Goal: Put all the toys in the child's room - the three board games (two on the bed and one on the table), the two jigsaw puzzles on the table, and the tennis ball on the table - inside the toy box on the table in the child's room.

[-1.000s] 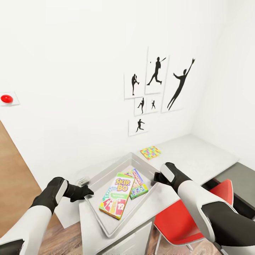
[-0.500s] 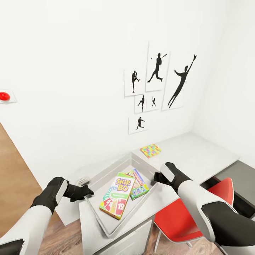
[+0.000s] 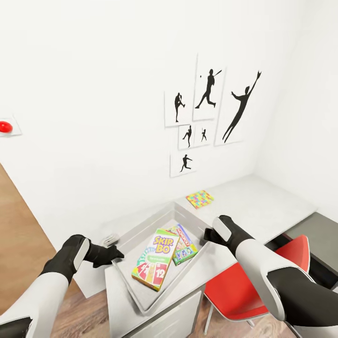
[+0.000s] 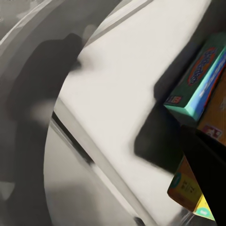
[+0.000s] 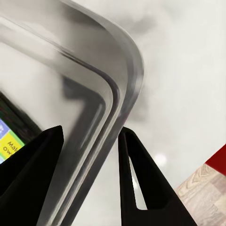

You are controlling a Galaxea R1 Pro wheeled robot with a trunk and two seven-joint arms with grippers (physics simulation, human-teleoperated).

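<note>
I see both grippers at the toy box (image 3: 141, 300) rim on the bench (image 3: 263, 206) — right gripper (image 5: 89, 141) straddling it, spread; left gripper's (image 3: 115, 255) state unclear.

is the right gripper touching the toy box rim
Cannot tell. In the right wrist view the right gripper straddles the toy box rim with its fingers either side, but whether a finger presses the plastic isn't plain.

Glossy grey plastic toy box (image 3: 141, 244), matt grey table (image 3: 263, 202), wood-plank floor (image 3: 89, 319), glossy printed Skip-Bo box (image 3: 156, 258).
</note>
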